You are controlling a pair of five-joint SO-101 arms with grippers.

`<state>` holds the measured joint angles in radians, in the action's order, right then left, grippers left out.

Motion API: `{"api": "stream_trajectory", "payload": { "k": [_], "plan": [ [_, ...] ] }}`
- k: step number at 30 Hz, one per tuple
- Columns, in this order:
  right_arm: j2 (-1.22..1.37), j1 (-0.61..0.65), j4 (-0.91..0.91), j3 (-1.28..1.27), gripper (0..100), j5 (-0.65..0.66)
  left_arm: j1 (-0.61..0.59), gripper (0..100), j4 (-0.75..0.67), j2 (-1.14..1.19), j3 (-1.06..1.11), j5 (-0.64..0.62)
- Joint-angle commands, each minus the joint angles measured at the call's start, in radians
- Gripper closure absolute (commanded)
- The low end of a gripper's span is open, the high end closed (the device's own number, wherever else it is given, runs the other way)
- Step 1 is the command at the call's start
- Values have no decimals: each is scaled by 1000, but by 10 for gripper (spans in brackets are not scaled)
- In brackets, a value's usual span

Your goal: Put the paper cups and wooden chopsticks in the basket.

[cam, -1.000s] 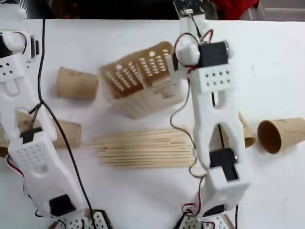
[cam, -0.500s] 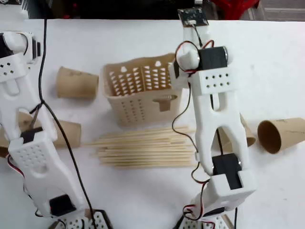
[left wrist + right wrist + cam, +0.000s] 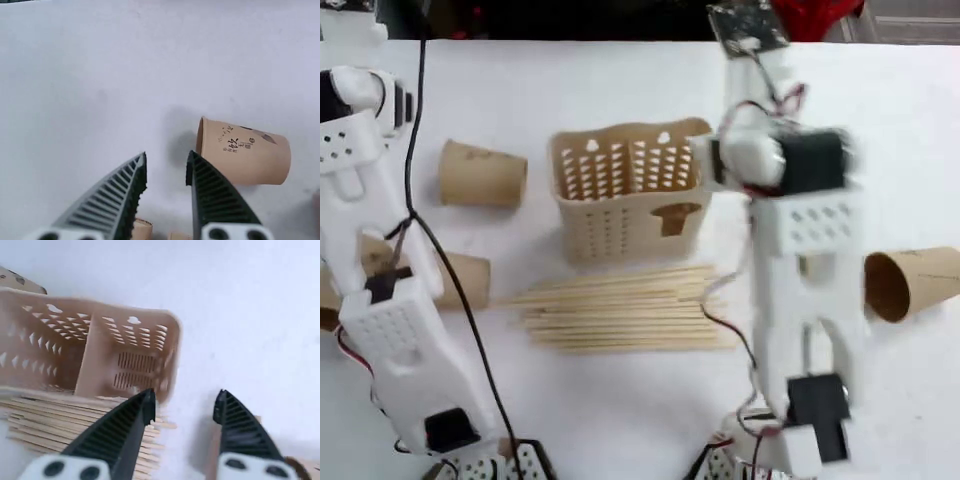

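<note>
The perforated beige basket (image 3: 628, 196) stands upright mid-table; in the right wrist view the basket (image 3: 100, 347) is just ahead of my right gripper (image 3: 185, 407), which is open and holds nothing. My right arm (image 3: 805, 225) rises beside the basket's right side. A pile of wooden chopsticks (image 3: 620, 310) lies in front of the basket, and the same chopsticks (image 3: 45, 425) appear below the basket wall. Paper cups lie on their sides: one (image 3: 480, 172) left of the basket, one (image 3: 465, 280) partly behind my left arm (image 3: 390, 320), one (image 3: 912, 280) at far right. My left gripper (image 3: 166, 170) is open, short of a lying cup (image 3: 243, 152).
A black cable (image 3: 450, 290) runs across the left arm and over the table. A sliver of another cup (image 3: 807, 265) peeks out behind the right arm. White tabletop (image 3: 570, 90) lies bare behind the basket.
The basket went from tilted to upright and shifted slightly right. My right arm pulled away to the right of it. The left arm kept still.
</note>
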<state>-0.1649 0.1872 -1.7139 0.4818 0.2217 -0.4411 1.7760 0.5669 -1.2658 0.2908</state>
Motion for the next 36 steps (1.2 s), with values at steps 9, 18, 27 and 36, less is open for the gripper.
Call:
{"api": "stream_trajectory", "payload": {
  "k": [9,18,27,36],
  "plan": [
    [-437,-360,68,-459,769,620,12,849,14,-423,170,6],
    [-627,-630,510,-1022,767,968,154,849,-14,-914,988,169],
    [-699,-763,845,-1343,765,1030,177,849,-479,-1305,1860,206],
    [-696,-805,1110,-1603,727,1028,176,849,-741,-1356,2220,212]
  ]
}}
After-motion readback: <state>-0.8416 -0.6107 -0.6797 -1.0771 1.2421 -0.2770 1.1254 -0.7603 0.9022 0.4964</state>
